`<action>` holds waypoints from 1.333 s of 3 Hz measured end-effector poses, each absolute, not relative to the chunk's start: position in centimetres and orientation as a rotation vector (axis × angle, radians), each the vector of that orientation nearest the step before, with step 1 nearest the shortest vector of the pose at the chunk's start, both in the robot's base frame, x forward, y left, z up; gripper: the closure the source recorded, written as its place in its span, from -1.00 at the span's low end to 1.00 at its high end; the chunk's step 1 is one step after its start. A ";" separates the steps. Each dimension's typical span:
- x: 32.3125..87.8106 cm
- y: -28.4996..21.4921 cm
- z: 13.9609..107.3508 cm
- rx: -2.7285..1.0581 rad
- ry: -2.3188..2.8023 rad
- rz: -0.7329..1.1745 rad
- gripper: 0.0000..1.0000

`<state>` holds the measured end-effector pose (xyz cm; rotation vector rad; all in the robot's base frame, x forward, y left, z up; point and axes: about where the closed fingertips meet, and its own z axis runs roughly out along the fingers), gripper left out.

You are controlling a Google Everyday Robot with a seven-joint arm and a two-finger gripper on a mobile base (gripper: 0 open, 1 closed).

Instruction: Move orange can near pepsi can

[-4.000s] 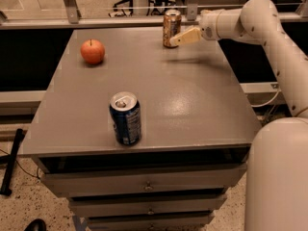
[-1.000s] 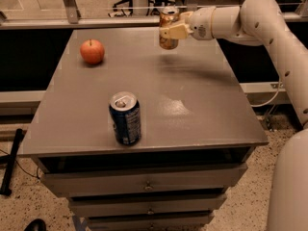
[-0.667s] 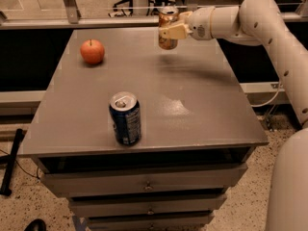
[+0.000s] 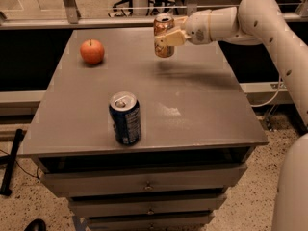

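Note:
The orange can [image 4: 163, 35] is copper-orange with a silver top. My gripper [image 4: 169, 36] is shut on it from the right and holds it upright in the air above the far part of the grey table [image 4: 192, 109]. The pepsi can [image 4: 125, 118], dark blue with a silver top, stands upright near the table's front edge, left of centre. The orange can is well behind it and to its right.
A round orange-red apple [image 4: 92, 51] sits at the table's far left. My white arm [image 4: 260, 18] reaches in from the right over the far edge. Drawers [image 4: 144, 184] run below the tabletop. A railing [image 4: 96, 20] runs behind the table.
The orange can was lifted off the table's far edge and carried a little to the left, now held in the air. The pepsi can and apple have not moved.

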<state>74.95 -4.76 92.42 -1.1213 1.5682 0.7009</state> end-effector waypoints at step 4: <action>56.5 -1.9 92.4 -1.199 1.482 1.037 1.00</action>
